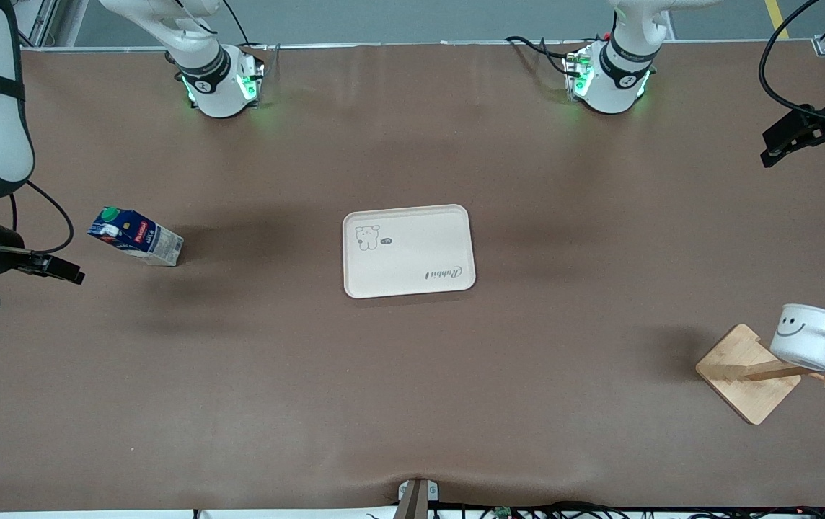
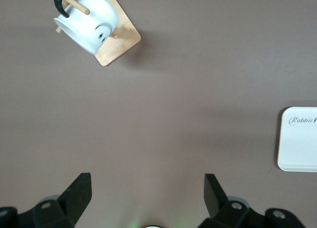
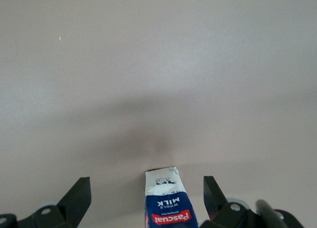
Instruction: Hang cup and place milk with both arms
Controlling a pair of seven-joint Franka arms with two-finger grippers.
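The cup [image 1: 805, 335], a white mug with a black smiley face, hangs by its black loop handle on a peg of a wooden rack [image 1: 744, 375] toward the left arm's end of the table. In the left wrist view the cup [image 2: 89, 20] is far from my left gripper [image 2: 147, 181], which is open and empty. That left gripper [image 1: 773, 148] hovers over the table edge at the same end. The milk [image 1: 135, 236], a dark blue carton with a green cap, stands toward the right arm's end. My right gripper [image 1: 66, 272] hovers beside it, open. In the right wrist view the milk [image 3: 168, 203] lies between the spread fingers of the right gripper [image 3: 146, 186], untouched.
A cream tray [image 1: 409, 250] with a printed bear lies flat at the middle of the brown table; its edge also shows as the tray [image 2: 299, 139] in the left wrist view. Cables run along the table edge nearest the front camera.
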